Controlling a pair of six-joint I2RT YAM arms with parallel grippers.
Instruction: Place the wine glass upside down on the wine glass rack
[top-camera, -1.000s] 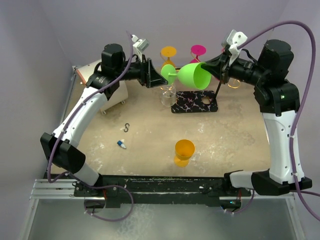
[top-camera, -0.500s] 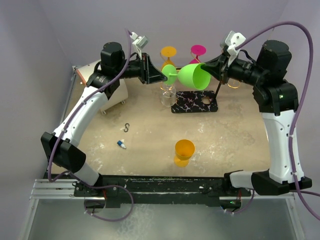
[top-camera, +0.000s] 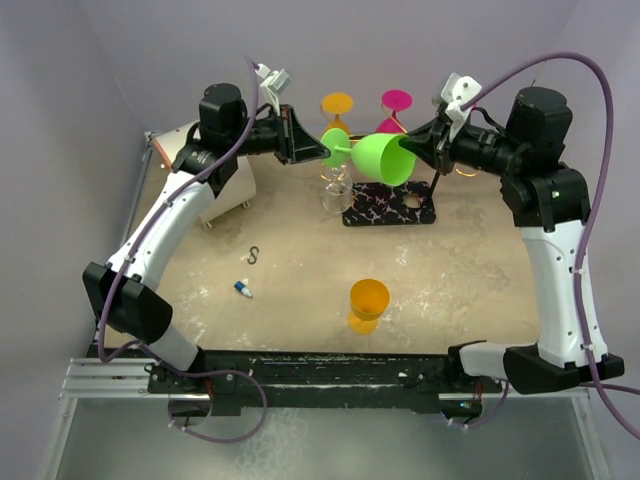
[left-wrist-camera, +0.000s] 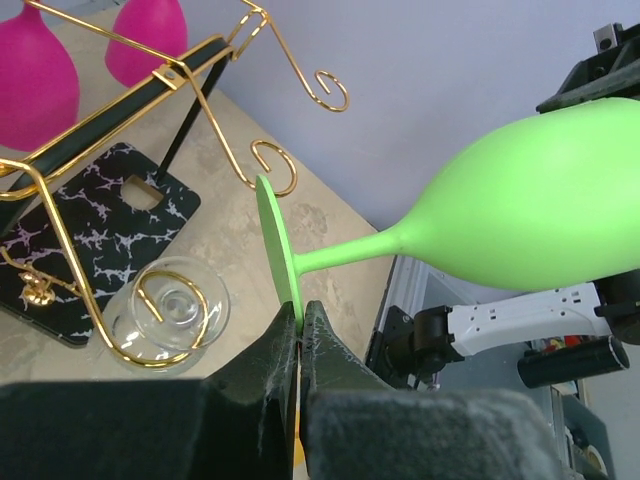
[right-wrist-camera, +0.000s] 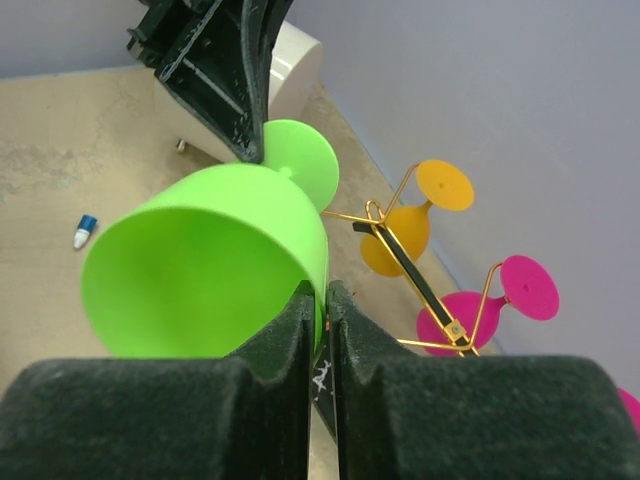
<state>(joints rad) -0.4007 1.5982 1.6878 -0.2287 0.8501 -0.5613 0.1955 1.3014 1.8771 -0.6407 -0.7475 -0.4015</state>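
The green glass (top-camera: 385, 158) lies on its side in the air above the rack (top-camera: 392, 206), stem level, bowl mouth toward the right arm, touching neither wire nor base; the left gripper (top-camera: 322, 148) is clenched on the edge of its foot, fingers (left-wrist-camera: 330, 350) pinching the thin disc from both faces; the right gripper (top-camera: 412, 150) is clamped on the bowl's rim, one finger inside and one outside. Both arms rise from their bases and reach back, elbows out to the sides, forearms turned inward so the wrists face each other across the rear of the table (top-camera: 470, 270); the glass spans the gap between them. On the rack's far side an orange glass (top-camera: 337, 105) and two pink glasses (top-camera: 396, 100) hang foot-up on the gold wire; a clear glass (top-camera: 337, 195) is at the left end of the rack's base, below a wire spiral in the left wrist view; whether it hangs or stands cannot be told.
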